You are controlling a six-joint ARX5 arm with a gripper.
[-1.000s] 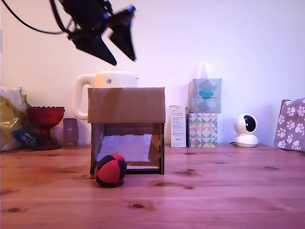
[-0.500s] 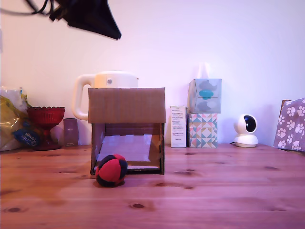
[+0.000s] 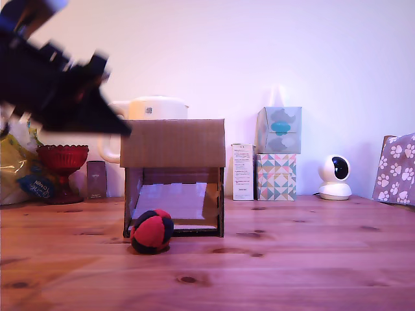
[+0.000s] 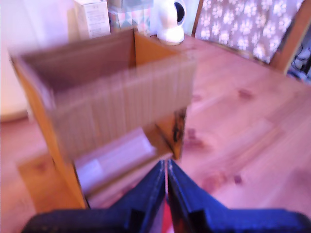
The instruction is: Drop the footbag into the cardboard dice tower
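The red and black footbag (image 3: 151, 231) lies on the wooden table (image 3: 292, 259), touching the front lower left corner of the cardboard dice tower (image 3: 172, 143). The tower's lower front gap shows a pale slope (image 4: 111, 160). My gripper (image 3: 123, 131) is a dark blur in the air at the exterior view's left, level with the tower's top and well above the footbag. In the wrist view the blue fingers (image 4: 166, 165) meet at their tips with nothing between them, pointing at the tower (image 4: 121, 97). A red sliver shows low behind the fingers; what it is I cannot tell.
Behind the tower stands a white kettle (image 3: 155, 107). A red goblet (image 3: 61, 161) and a yellow bag (image 3: 11, 165) sit at the exterior view's left. Stacked tissue boxes (image 3: 277, 154), a white carton (image 3: 242, 172), a white camera (image 3: 334, 176) and paw-print fabric (image 3: 397, 168) are at the right.
The gripper, open above the tower a second ago, has shut and swung down to the exterior view's left. The footbag lies still.
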